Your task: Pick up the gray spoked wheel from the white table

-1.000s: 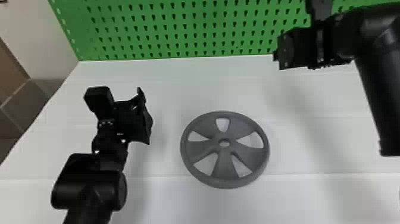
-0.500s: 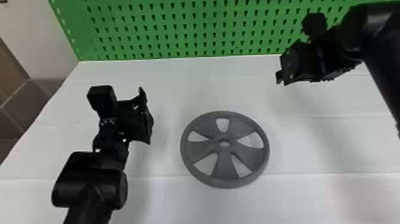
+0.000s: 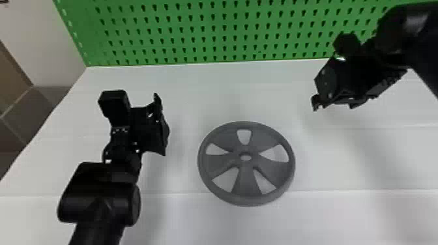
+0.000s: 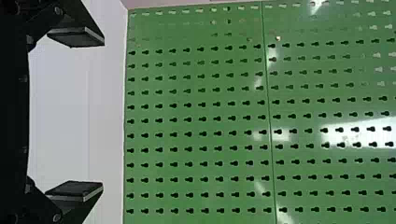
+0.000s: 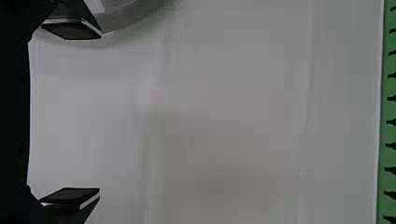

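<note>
The gray spoked wheel lies flat, unheld.

There is one gray wheel with five spokes and five openings, one white bench, one green pegboard, two black arms, one left pincer and one right pincer, two fingers on each

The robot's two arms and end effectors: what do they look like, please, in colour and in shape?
The left arm and right arm are black, with thick, rounded segments. The left end effector and right end effector are also black; each has two flat fingers whose dark, four-sided pads have a pale edge.
</note>
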Robot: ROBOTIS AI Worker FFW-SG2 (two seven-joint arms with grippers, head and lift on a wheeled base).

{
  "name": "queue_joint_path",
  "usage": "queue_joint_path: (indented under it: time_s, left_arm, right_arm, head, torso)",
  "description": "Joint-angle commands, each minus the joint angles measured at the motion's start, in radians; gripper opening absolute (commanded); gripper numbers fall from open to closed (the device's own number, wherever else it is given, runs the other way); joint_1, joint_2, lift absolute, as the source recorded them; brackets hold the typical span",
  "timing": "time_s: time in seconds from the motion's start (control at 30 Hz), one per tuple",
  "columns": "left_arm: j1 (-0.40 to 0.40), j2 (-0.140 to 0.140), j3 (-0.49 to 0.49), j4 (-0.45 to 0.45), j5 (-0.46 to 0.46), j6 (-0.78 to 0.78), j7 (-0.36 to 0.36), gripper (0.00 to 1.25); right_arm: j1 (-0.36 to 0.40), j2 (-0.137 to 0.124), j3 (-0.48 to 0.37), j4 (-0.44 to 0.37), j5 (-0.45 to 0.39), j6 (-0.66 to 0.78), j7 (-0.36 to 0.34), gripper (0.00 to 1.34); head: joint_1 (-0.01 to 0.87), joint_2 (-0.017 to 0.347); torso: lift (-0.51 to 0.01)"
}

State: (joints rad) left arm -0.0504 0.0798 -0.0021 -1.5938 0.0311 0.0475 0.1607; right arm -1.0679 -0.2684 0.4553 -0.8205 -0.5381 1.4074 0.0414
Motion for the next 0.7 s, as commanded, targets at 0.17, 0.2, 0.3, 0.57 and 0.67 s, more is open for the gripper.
queue_joint_path:
  time_s: [0.17,0.2,0.3,0.57,0.67]
  left_arm:
    - [-0.009,0.018,-0.018,0.0,0.001,0.011,0.0,1.06]
    - [-0.011,0.021,-0.019,0.0,0.001,0.012,0.0,1.06]
    - [-0.014,0.023,-0.024,0.0,0.001,0.014,0.0,1.06]
    - [-0.014,0.026,-0.026,-0.002,-0.004,0.014,0.0,1.06]
    - [-0.014,0.029,-0.022,-0.006,-0.004,0.014,0.0,1.06]
  right_arm:
    - [-0.05,-0.034,0.181,0.096,-0.146,0.024,0.002,1.23]
    - [-0.053,-0.034,0.192,0.103,-0.155,0.028,0.002,1.23]
    - [-0.063,-0.038,0.249,0.119,-0.2,0.033,0.002,1.23]
    - [-0.064,-0.061,0.353,0.129,-0.276,0.022,0.049,1.23]
    - [-0.075,-0.069,0.451,0.129,-0.287,-0.034,0.155,1.23]
  head:
    - [0.779,0.118]
    - [0.779,0.118]
    - [0.779,0.118]
    - [0.779,0.118]
    - [0.779,0.118]
  torso:
    - [-0.087]
    - [-0.087]
    - [-0.087]
    - [-0.087]
    - [-0.087]
